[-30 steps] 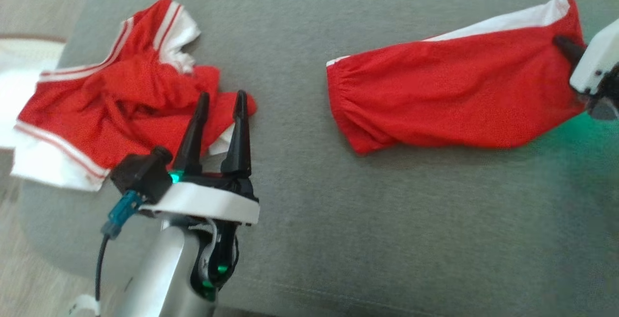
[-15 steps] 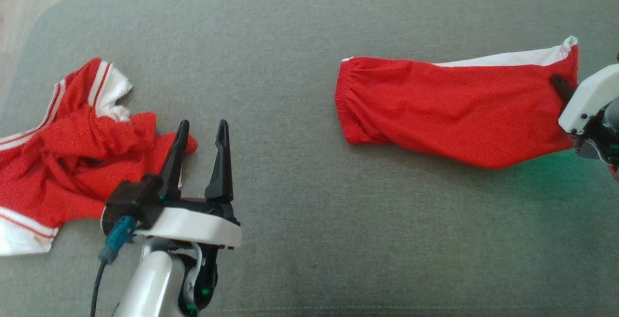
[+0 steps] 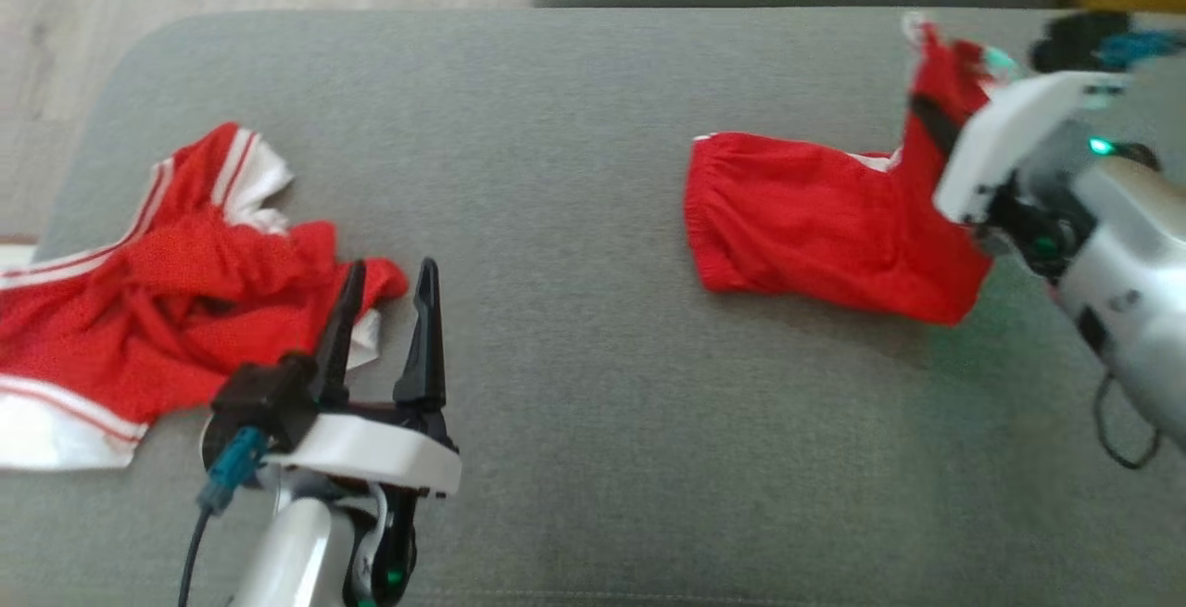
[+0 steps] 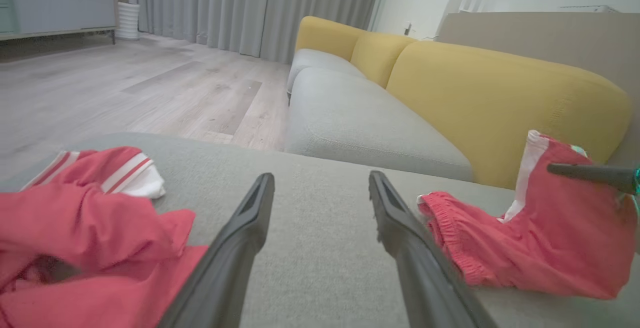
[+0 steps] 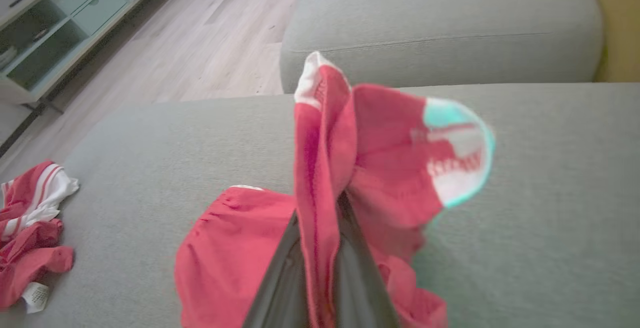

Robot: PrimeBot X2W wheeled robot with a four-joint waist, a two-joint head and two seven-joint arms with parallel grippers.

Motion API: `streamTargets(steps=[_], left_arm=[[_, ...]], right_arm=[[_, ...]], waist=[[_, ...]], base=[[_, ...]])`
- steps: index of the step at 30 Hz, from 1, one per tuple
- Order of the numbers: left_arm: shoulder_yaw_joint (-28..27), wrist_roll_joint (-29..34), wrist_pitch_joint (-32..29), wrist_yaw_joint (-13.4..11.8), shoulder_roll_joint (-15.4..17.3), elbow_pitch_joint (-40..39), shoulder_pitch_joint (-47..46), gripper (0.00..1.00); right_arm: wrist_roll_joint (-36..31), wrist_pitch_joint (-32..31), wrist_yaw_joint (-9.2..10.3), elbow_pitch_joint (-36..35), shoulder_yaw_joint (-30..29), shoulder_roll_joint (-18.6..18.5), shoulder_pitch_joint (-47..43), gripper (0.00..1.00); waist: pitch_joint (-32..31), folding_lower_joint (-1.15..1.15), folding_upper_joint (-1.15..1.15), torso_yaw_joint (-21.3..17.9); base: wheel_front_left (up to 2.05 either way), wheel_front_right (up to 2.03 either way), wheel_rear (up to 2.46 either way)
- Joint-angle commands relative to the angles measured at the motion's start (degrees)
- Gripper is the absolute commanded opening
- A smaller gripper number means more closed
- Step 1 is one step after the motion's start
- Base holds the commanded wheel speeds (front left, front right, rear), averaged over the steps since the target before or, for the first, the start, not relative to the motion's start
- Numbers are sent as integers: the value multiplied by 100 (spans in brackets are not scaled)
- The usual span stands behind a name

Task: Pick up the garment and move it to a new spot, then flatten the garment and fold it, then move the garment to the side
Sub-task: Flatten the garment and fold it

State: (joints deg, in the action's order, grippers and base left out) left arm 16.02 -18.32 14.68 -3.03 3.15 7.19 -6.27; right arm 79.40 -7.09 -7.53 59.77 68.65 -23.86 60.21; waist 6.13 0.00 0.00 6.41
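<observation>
My right claw [image 5: 320, 213] is pressed together on the leg end of the red shorts [image 3: 815, 236], pinching a bunch of the cloth and holding it up off the grey cushion [image 3: 574, 171], while the elastic waistband [image 3: 697, 208] and most of the body lie on the cushion toward the middle. My left claw [image 3: 389, 269] is spread wide and holds nothing. It hovers low over the cushion, just beside the near edge of a crumpled red jersey [image 3: 167, 310] with white striped trim, and I cannot tell whether a fingertip brushes it. The jersey sits at the cushion's left end, well apart from the shorts. As for progress, the shorts look as if they are already in their working spot and lying fairly narrow and smooth, with a white side stripe along the far edge, so I judge the moving and flattening done. The raised end suggests I am in the fold itself — bringing the leg end over toward the waistband — though it could also be the start of a lift. What is left, by my reckoning, is to lay that end down squarely, press the fold, and then carry the shorts to the side.
</observation>
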Motion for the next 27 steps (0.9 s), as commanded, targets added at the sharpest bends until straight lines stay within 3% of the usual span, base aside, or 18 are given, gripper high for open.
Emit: streamTargets(steps=[1,7,16,18,23,27], left_arm=[[-168,-36,31,11,-3,-129,-109,100],[-83,-100,31,20,-19,-59,-147,100],[-6,-204,31,-54,-25,-84,-181,100],[9,-231,31,-85,-26,-89,-193,100],[-5,-252,31,-128,-26,-90,-225,100],[-30,-258,31,-143,-26,-90,-210,100]], right_arm=[[-62,-53,4,29,39,151,143,0],[13,-329,4,439,63,615,170,0],[-9,-442,4,694,122,886,210,2],[3,-446,4,629,132,947,185,100],[66,-69,4,261,57,975,185,100],[199,538,4,-256,-157,742,158,100]], waist=[[0,0,0,184],[87,0,0,562],[261,0,0,779],[290,0,0,770],[290,0,0,587],[201,0,0,406]], base=[[0,0,0],[0,0,0],[0,0,0],[0,0,0],[0,0,0],[0,0,0]])
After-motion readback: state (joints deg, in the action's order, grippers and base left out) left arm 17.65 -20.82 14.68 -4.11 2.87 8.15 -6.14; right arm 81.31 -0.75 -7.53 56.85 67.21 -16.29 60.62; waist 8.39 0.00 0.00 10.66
